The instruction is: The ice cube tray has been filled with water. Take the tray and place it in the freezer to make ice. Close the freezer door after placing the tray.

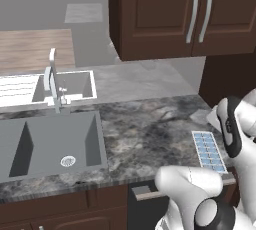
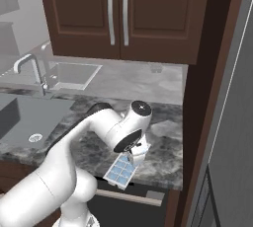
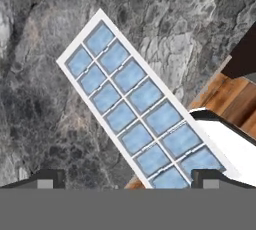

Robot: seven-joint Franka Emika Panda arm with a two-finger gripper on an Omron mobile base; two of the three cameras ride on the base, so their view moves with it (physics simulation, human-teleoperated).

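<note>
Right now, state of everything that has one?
ice cube tray: flat on the counter near its front edge, cells filled with water, not gripped
pincer: open, above the tray's near end
upper cabinet doors: closed
sink: no water in it, faucet off

Open counter [image 1: 150, 129] around ice cube tray [image 1: 209, 150]; upper cabinets [image 1: 180, 14] overhead; sink [image 1: 50, 141] well left
</note>
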